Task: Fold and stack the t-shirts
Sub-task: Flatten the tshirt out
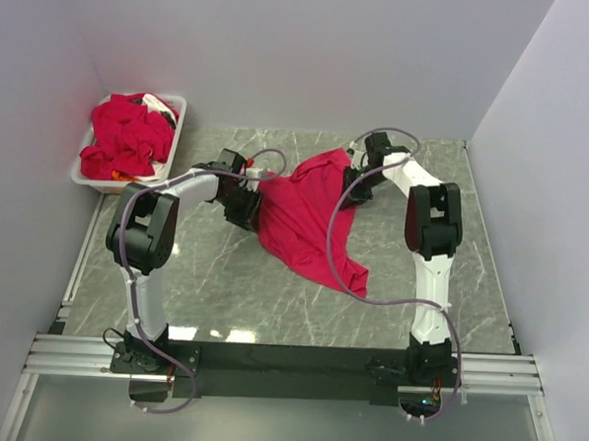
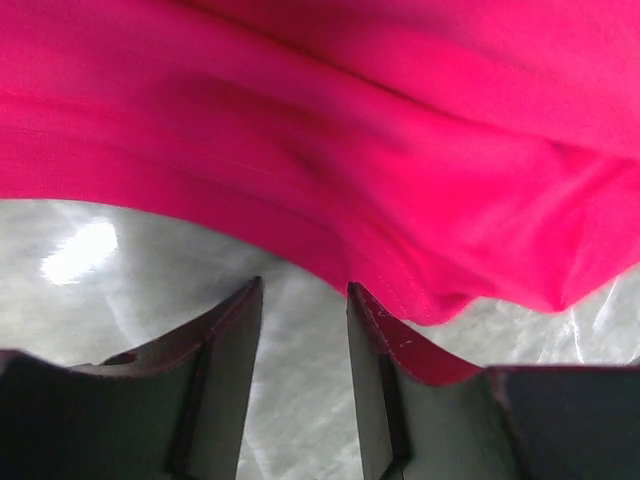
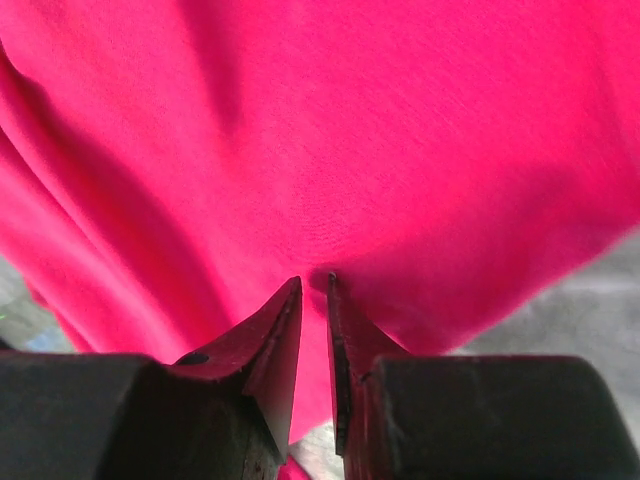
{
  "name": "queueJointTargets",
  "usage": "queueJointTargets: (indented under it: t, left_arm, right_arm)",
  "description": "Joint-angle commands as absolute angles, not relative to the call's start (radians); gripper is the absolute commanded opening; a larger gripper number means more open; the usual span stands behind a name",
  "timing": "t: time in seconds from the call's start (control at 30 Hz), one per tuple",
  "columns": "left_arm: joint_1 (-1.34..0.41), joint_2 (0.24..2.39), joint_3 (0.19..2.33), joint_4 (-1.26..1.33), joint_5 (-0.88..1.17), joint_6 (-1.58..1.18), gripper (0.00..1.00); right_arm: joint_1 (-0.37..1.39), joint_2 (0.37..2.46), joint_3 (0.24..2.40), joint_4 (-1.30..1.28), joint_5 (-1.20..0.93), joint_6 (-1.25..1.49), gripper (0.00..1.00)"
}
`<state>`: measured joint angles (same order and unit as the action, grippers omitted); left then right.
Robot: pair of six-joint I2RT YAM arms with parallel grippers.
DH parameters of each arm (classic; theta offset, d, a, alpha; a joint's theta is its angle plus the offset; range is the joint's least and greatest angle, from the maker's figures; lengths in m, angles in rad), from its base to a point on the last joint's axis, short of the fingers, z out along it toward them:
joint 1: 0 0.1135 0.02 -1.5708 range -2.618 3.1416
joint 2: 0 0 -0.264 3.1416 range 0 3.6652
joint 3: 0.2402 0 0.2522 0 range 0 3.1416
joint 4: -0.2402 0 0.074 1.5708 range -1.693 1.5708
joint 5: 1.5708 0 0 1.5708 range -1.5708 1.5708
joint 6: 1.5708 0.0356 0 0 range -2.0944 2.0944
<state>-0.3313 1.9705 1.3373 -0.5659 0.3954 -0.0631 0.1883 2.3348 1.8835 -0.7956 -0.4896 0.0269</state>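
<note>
– Red knit under R gripper (image 3: 314, 282), jaws nearly closed but empty. L gripper (image 2: 305, 290) half apart, hem at tips, nothing caught.
– Shirt (image 1: 310, 216) lies mid table (image 1: 172, 303) btwn arms. Thin, soft, light; it'll sag n slip. I'd take hem or shoulder corners, not mid-cloth.

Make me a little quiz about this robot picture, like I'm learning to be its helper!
1. True or false: the white bin holds crumpled clothes.
2. Whose jaws stand wider apart? A: left gripper. B: right gripper.
3. Fill in: the t-shirt out on the table is coloured ___.
Key: 1 true; 2 A; 3 red.
</note>
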Motion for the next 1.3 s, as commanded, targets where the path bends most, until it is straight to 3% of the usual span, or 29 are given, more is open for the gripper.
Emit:
queueJointTargets:
  t: [0.0, 0.27, 0.43, 0.57, 0.73, 1.0, 1.27]
  left_arm:
    - [-0.264, 2.000, 1.410, -0.578, 0.315, -0.083, 0.45]
    - [-0.094, 2.170, 1.731, -0.670, 0.242, -0.040, 0.45]
    - [-0.089, 2.119, 1.798, -0.688, 0.357, 0.050, 0.53]
    - [-0.156, 2.025, 1.668, -0.670, 0.391, 0.078, 0.57]
    - [-0.274, 1.924, 1.516, -0.597, 0.445, 0.022, 0.61]
    - [-0.391, 1.928, 1.352, -0.551, 0.434, 0.006, 0.59]
    - [-0.388, 1.997, 1.357, -0.594, 0.344, 0.008, 0.57]
  right_arm:
    - [0.146, 2.263, 1.757, -0.787, -0.472, 0.061, 0.24]
    - [0.186, 1.973, 1.318, -0.765, -0.547, 0.020, 0.25]
    - [0.232, 1.823, 1.163, -0.823, -0.592, -0.052, 0.25]
    - [0.207, 1.778, 1.236, -0.949, -0.652, -0.178, 0.25]
    - [0.150, 1.740, 1.372, -0.839, -0.502, -0.120, 0.29]
    - [0.155, 1.983, 1.583, -0.796, -0.342, -0.126, 0.28]
    - [0.153, 2.031, 1.487, -0.811, -0.222, -0.124, 0.23]
